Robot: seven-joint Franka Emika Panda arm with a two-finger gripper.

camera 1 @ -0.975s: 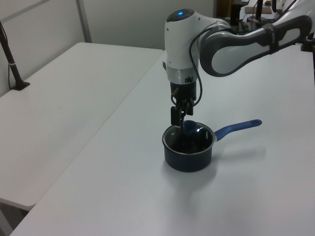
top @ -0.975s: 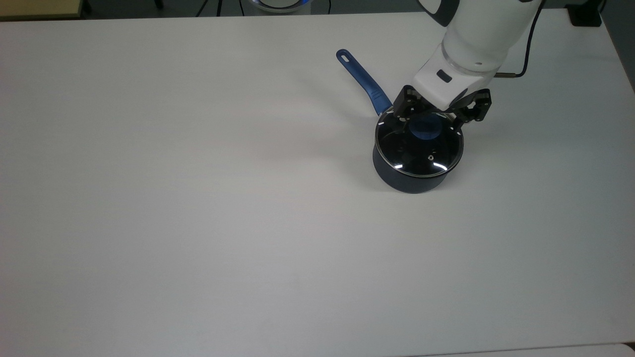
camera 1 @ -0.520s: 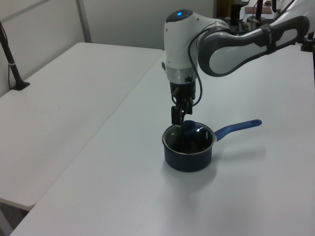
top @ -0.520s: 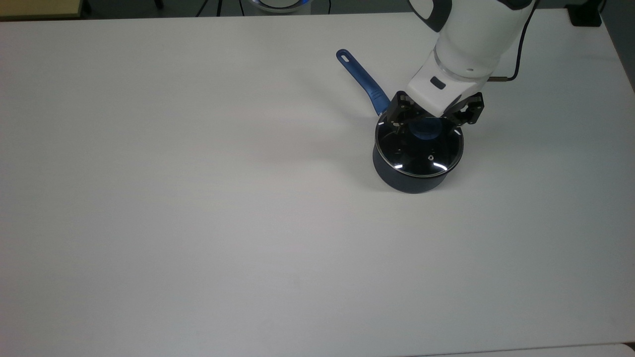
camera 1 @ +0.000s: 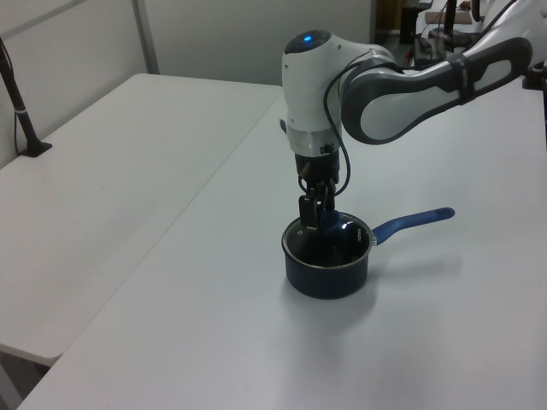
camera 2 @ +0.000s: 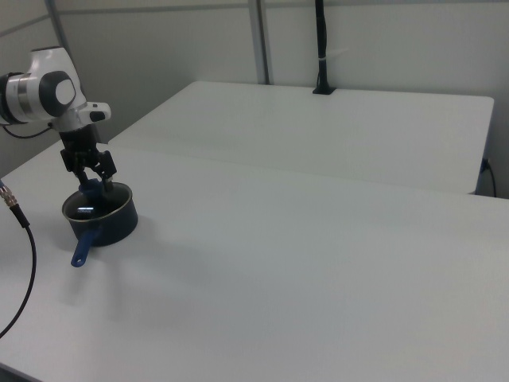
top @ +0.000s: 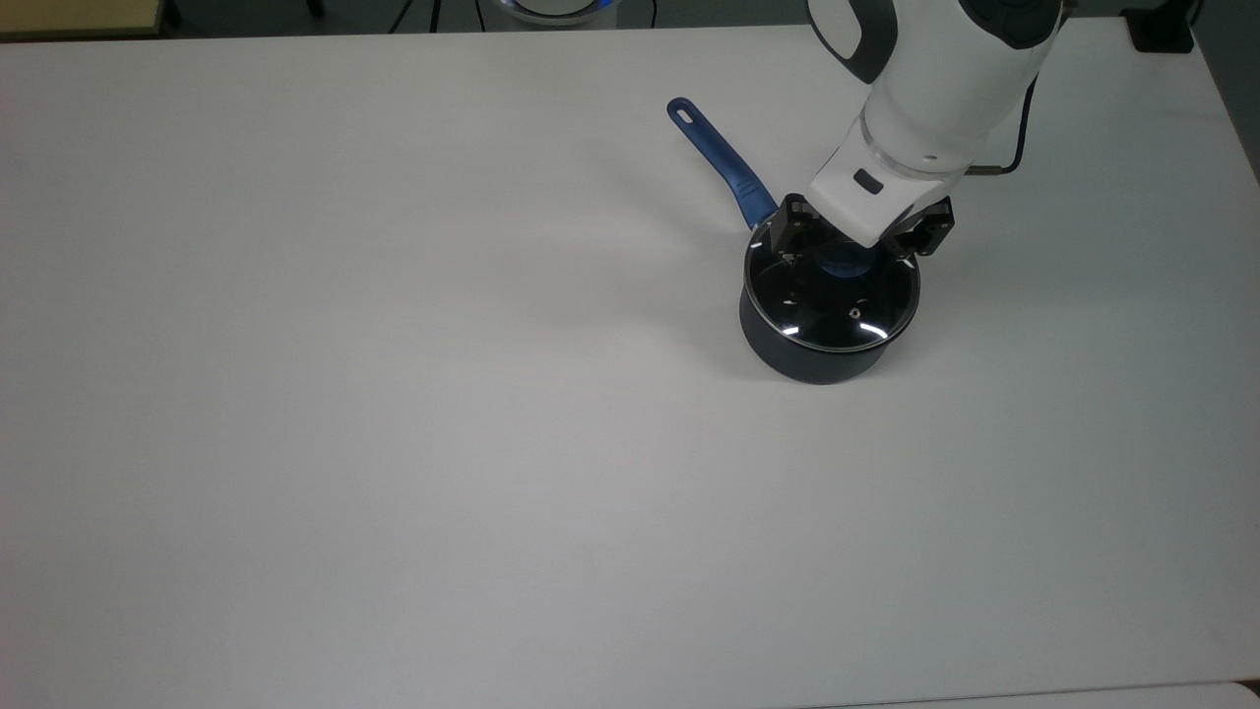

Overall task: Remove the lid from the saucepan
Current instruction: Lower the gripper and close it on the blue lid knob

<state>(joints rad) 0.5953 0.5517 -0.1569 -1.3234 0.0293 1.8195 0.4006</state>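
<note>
The dark navy saucepan point(top: 799, 356) stands on the white table, its long blue handle point(top: 717, 156) pointing to the top view's upper left. The glass lid point(top: 825, 313) sits on the pan, and its blue knob point(top: 843, 262) is partly covered by the arm. My gripper point(top: 850, 246) is low over the lid, open, with one black finger on each side of the knob. In the left view the gripper point(camera 1: 313, 219) reaches down onto the lid point(camera 1: 335, 243) of the saucepan point(camera 1: 326, 273). The right view shows the gripper point(camera 2: 92, 181) above the saucepan point(camera 2: 105, 223).
White table point(top: 394, 394) stretches wide to the top view's left and bottom. A second table point(camera 1: 102, 171) lies beside it across a narrow gap. A black cable point(top: 999, 169) hangs off the arm. A black post point(camera 2: 321, 48) stands at the far table's back edge.
The gripper has come down closer over the lid, its fingers now lower around the knob. Saucepan and lid have not moved.
</note>
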